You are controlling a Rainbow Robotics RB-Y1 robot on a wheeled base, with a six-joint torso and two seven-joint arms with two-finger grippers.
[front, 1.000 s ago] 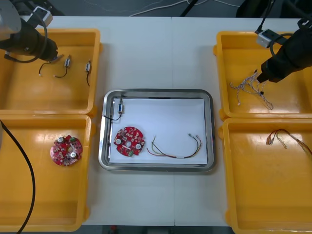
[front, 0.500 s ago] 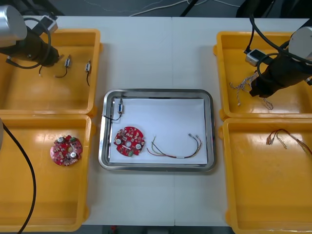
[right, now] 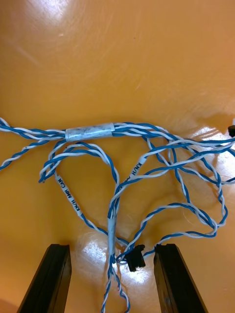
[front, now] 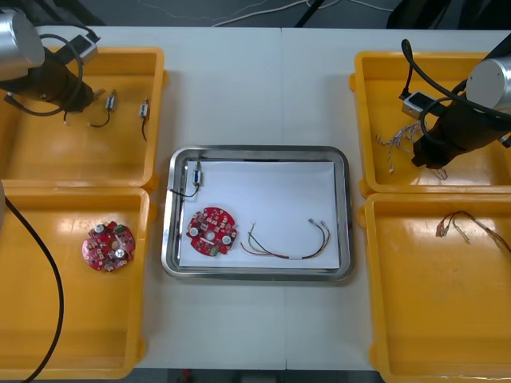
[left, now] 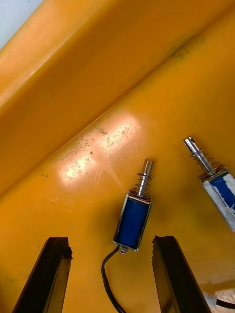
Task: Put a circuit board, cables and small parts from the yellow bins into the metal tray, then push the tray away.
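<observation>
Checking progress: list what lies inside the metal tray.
In the metal tray: a red circuit board, a red and yellow cable, one small metal part. White lining covers its floor.

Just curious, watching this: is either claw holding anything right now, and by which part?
Nothing is held. The right gripper is open above the twisted blue and white cable, and the left gripper is open above a small metal part.
</observation>
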